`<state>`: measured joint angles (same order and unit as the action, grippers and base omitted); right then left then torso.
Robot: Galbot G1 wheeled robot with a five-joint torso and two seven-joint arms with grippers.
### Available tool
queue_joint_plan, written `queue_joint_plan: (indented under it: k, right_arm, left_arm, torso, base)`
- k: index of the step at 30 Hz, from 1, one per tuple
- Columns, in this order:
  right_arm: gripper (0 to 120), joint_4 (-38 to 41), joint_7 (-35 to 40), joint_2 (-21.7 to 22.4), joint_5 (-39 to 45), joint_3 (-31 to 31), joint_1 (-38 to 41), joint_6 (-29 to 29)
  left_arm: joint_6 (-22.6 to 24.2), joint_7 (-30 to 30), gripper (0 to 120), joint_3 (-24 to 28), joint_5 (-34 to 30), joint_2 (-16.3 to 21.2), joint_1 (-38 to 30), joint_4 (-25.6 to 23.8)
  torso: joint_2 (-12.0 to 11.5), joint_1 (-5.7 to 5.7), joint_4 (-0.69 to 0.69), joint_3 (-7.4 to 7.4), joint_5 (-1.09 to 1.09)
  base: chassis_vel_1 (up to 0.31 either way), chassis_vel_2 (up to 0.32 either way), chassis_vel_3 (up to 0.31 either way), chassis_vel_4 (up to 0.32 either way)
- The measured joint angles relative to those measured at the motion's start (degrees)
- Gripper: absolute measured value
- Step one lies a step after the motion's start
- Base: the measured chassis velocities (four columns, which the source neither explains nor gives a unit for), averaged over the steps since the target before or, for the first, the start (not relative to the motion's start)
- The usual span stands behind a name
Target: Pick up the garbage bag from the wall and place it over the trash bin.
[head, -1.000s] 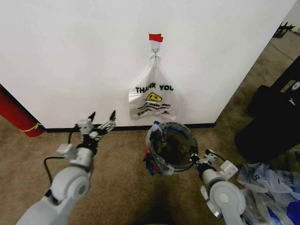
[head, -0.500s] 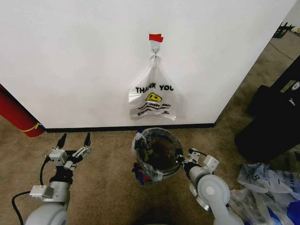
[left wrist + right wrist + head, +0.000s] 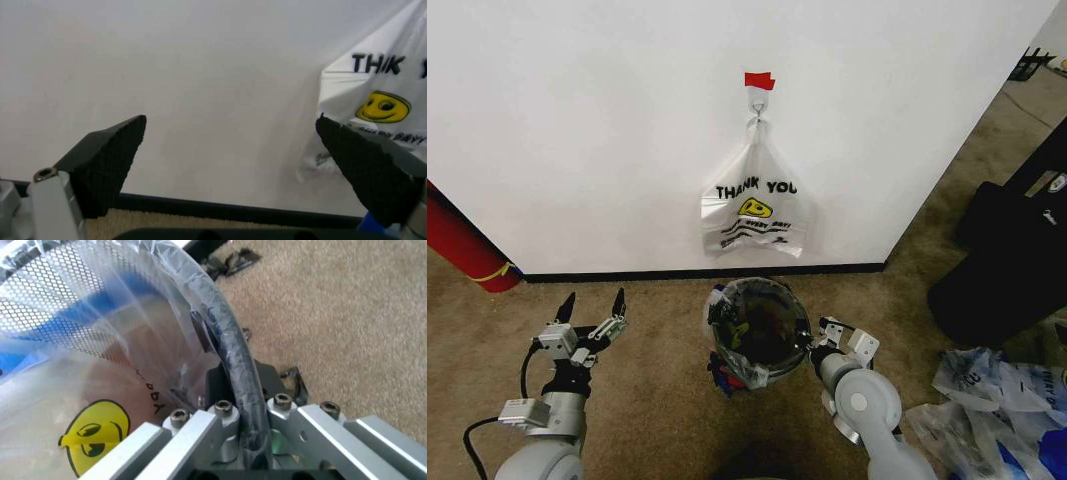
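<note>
The garbage bag (image 3: 732,350) is draped over the trash bin (image 3: 760,322), which sits on the carpet just below the white "THANK YOU" bag (image 3: 754,212) on the wall (image 3: 597,130). The right gripper (image 3: 812,352) pinches the bin's rim together with the bag plastic. The left gripper (image 3: 591,303) hovers left of the bin, fingers (image 3: 103,160) spread wide and empty.
</note>
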<state>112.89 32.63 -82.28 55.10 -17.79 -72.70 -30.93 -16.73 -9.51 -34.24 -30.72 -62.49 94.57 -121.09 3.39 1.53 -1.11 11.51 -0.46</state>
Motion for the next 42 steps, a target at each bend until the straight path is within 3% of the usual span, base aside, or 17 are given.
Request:
queue_joint_plan:
  k: [5,10,21,28,32,35,42]
  right_arm:
    - [0,-0.24,-2.2,-0.2,-1.67,-0.08,-0.32,1.55]
    - [11,-0.2,-3.25,-0.28,-1.8,0.25,-0.49,1.82]
    - [48,-0.47,-3.04,-0.08,-1.2,0.01,-0.05,1.53]
    - [74,-0.38,-6.9,0.19,-7.9,0.03,-2.05,4.96]
    - [88,-0.16,-10.49,0.05,-15.22,0.2,-3.34,10.24]
    - [98,1.1,-15.99,-0.5,-25.36,-0.7,-6.14,18.95]
    - [100,6.24,-22.83,-3.03,-47.69,-6.15,-15.45,36.73]
  left_arm:
    - [0.54,0.13,100,-0.33,-0.88,-0.13,-0.62,-0.04]
    - [1.29,0.04,100,-0.42,-1.57,-0.14,-0.8,-0.29]
    - [1.96,-0.25,100,-0.32,-1.22,-0.29,-0.62,-0.77]
    - [2.24,-0.37,100,-0.05,-1.18,-0.76,-0.79,-1.04]
    - [2.54,-0.47,100,-0.04,-1.11,-0.94,-0.96,-0.99]
    - [3.13,-0.67,100,0.46,-0.48,-1.74,-1.77,-0.49]
    - [3.01,-0.38,100,3.39,3.28,-3.45,-2.43,-0.36]
  torso:
    - [0.0,0.0,0.0,0.0,0.0]
    - [0.0,0.0,0.0,0.0,0.0]
    - [0.0,0.0,0.01,0.0,0.0]
    - [0.0,0.0,0.0,0.0,0.0]
    - [0.0,0.0,0.01,0.0,0.01]
    - [0.0,0.0,0.0,0.0,0.0]
    - [0.0,0.0,0.0,-0.01,0.0]
  base:
    - [0.0,0.0,0.0,0.0]
    - [0.0,0.0,0.0,0.0]
    - [0.0,0.0,0.0,0.0]
    - [0.0,0.0,0.0,0.0]
    - [0.0,0.0,0.0,0.0]
    - [0.0,0.0,0.0,0.0]
    - [0.0,0.0,0.0,0.0]
